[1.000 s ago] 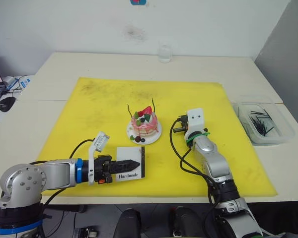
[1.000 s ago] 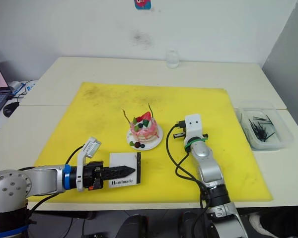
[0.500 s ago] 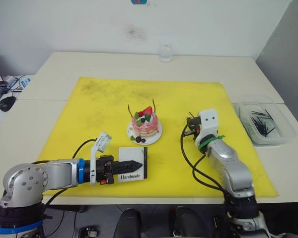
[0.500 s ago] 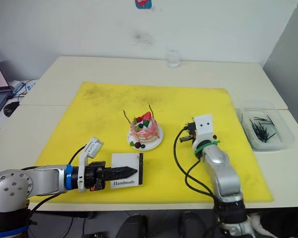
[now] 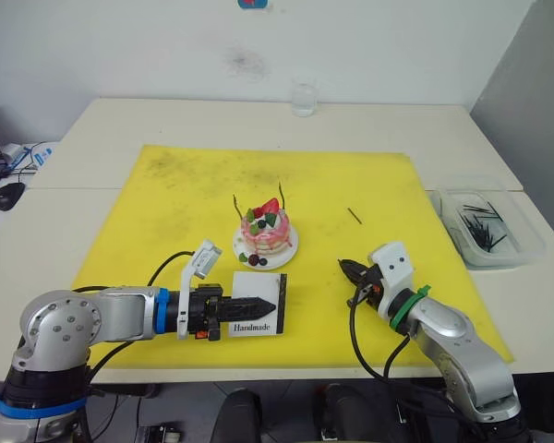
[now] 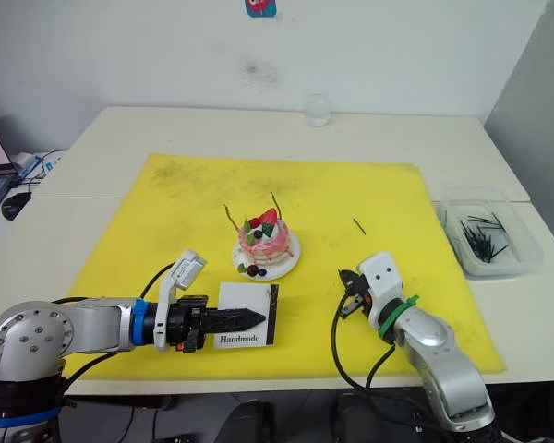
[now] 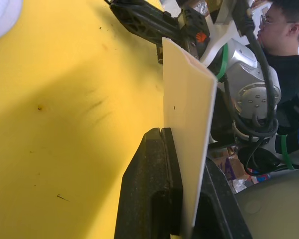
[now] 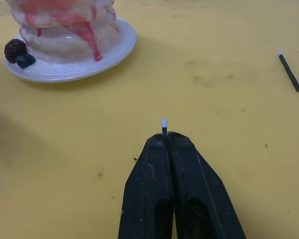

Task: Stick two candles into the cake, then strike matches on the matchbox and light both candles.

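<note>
Here both thin candles (image 5: pixel 239 207) already stood in the small round pink cake (image 5: pixel 264 231). The left gripper (image 5: pixel 262 307) clamped the flat white "Handmade" matchbox (image 5: pixel 257 317), set on edge just short of the cake. The right gripper (image 8: pixel 167 137) pinched a dark, white-tipped match (image 8: pixel 163 125), the cake just beyond its fingertips; a spare match (image 5: pixel 354 216) lay farther off. Judging from this, striking and lighting remained.
</note>
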Tool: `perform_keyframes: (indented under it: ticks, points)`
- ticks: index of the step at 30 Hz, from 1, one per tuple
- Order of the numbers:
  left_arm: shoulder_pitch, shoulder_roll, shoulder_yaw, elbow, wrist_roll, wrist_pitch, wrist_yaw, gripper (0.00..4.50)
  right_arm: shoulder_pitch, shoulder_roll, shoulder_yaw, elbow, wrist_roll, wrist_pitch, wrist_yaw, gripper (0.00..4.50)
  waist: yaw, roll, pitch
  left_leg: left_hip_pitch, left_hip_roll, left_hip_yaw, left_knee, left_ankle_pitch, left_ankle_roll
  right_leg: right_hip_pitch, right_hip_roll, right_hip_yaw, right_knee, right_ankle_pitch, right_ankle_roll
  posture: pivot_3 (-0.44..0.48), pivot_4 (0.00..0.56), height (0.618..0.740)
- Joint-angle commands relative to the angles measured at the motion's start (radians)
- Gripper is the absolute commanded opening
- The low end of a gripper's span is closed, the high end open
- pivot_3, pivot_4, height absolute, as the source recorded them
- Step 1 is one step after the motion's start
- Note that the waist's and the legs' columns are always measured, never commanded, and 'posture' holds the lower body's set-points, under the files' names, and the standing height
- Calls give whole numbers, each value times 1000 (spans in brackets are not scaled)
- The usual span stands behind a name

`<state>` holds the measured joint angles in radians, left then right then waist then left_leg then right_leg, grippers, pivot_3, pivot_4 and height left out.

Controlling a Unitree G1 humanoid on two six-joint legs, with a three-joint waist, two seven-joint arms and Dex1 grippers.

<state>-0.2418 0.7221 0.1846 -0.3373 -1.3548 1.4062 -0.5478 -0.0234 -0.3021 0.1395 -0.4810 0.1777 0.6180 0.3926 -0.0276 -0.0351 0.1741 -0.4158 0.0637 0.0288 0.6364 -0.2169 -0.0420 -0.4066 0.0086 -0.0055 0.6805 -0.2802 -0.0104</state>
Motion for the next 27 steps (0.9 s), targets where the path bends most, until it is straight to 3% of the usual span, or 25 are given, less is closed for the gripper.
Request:
perform_keyframes:
  ticks: [1, 2, 22, 25, 27]
  points:
    - [5, 16, 6, -11, -7, -18, -14, 0, -1, -7, 5, 16, -17, -64, 3, 1333, 0, 0, 0, 0, 0, 0, 0, 0, 0, 0, 0, 0, 0, 0, 0, 0, 150, 740]
    - [9, 16, 7, -13, -8, -19, -14, 0, -3, -9, 11, 25, -25, -75, 1, 1634, 0, 0, 0, 0, 0, 1, 0, 0, 0, 0, 0, 1, 0, 0, 0, 0, 150, 740]
    - [16, 22, 3, -14, -14, -29, -7, 0, -23, 25, 69, 124, -95, -171, -9, 1634, -1, 0, 0, 1, 0, 0, 0, 0, 0, 0, 0, 0, 2, 0, 0, 0, 150, 740]
    - [18, 23, 4, -14, -13, -29, -8, 0, -13, 27, 73, 123, -96, -169, -13, 1083, -1, 0, 0, 1, 0, 0, 0, 0, 0, 0, 0, 0, 2, 0, 0, 0, 150, 740]
    - [20, 24, 5, -15, -14, -29, -7, 0, -5, 26, 74, 118, -96, -171, -12, 427, -1, 0, 0, 1, 0, 0, 0, 0, 0, 0, 0, 0, 2, 0, 0, 0, 150, 740]
